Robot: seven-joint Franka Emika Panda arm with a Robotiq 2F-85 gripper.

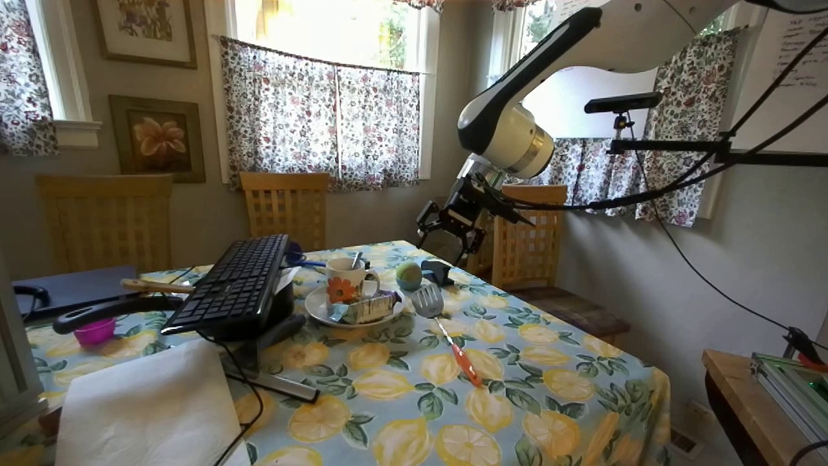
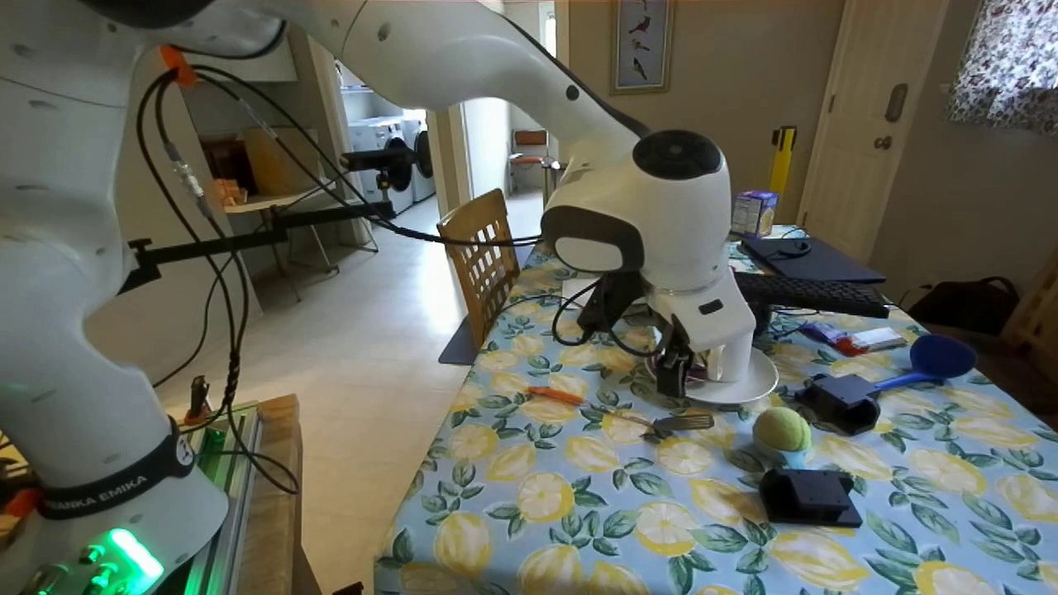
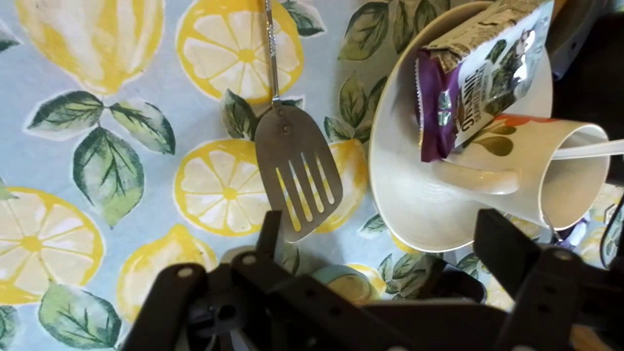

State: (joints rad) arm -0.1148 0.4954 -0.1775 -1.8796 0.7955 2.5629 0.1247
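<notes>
My gripper (image 1: 441, 254) is open and empty, pointing down above the tablecloth. Its spread fingers also show in the wrist view (image 3: 380, 222). A slotted metal spatula (image 3: 297, 146) with an orange handle (image 1: 466, 364) lies flat below; its blade edge appears near one fingertip. A white plate (image 3: 404, 195) holds a flower-patterned mug (image 3: 516, 180) with a spoon in it and a purple-ended snack packet (image 3: 487, 73). A yellow-green ball (image 2: 781, 430) sits in a light blue cup (image 2: 781, 457), partly hidden by the gripper in the wrist view. The gripper touches none of these.
Black blocks (image 2: 808, 498) stand near the ball. A blue ladle (image 2: 942, 358) lies beside another black block (image 2: 839, 403). A raised black keyboard (image 1: 236, 281), a pink cup (image 1: 95, 331) and white paper (image 1: 149, 401) are on the table. Chairs (image 1: 284, 210) stand around it.
</notes>
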